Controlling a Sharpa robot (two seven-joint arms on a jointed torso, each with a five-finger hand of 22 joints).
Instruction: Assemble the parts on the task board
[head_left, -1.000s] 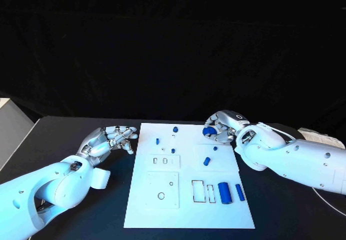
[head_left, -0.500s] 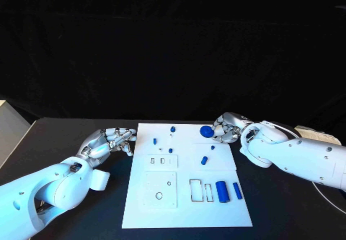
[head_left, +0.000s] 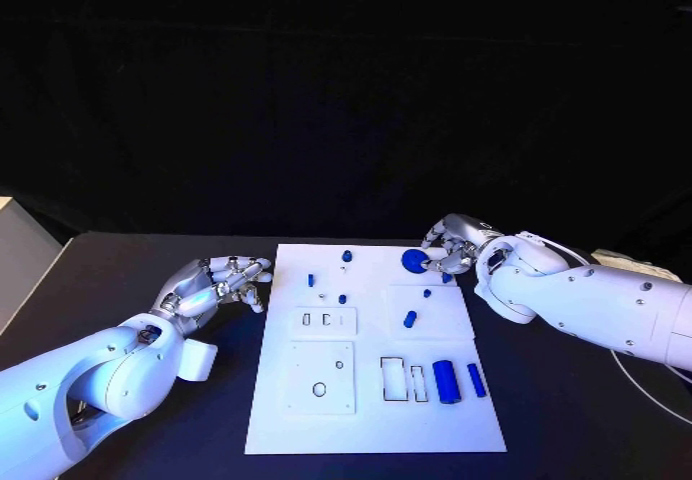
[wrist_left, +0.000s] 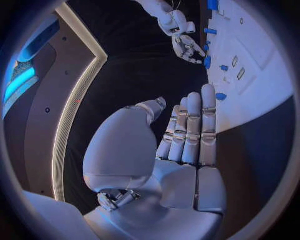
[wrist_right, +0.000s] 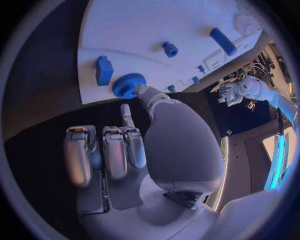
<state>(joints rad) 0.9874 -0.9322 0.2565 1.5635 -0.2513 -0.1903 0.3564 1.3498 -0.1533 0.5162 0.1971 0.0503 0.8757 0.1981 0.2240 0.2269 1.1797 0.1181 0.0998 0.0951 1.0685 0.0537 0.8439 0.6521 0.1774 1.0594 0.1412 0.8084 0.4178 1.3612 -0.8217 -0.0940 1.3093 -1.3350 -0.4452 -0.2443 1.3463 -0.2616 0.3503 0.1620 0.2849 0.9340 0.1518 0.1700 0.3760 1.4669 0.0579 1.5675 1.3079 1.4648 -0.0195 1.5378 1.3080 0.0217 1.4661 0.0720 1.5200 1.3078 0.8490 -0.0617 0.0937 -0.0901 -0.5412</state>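
The white task board (head_left: 372, 420) lies in the middle of the black table. My right hand (head_left: 456, 248) is over its far right corner and touches a round blue gear (head_left: 415, 260) with the thumb; the right wrist view shows the thumb on the gear (wrist_right: 129, 85), at the board's edge (wrist_right: 87, 97). My left hand (head_left: 219, 284) hovers just off the board's left edge, fingers partly curled and together, holding nothing (wrist_left: 187, 135). Small blue pegs (head_left: 348, 256) (head_left: 310, 281) (head_left: 427, 293) stand on the far half. An oblong blue part (head_left: 410, 320) lies mid-right.
Two blue cylinders (head_left: 446, 382) (head_left: 476, 380) lie near the board's right edge beside two rectangular recesses (head_left: 394, 380). A slotted plate (head_left: 325, 320) and a square plate (head_left: 323, 378) sit on the left half. A pale box (head_left: 15, 255) stands at the table's left edge.
My right forearm has swung slightly toward the far side, with the gear staying at the board's far right. The left hand has hardly moved.
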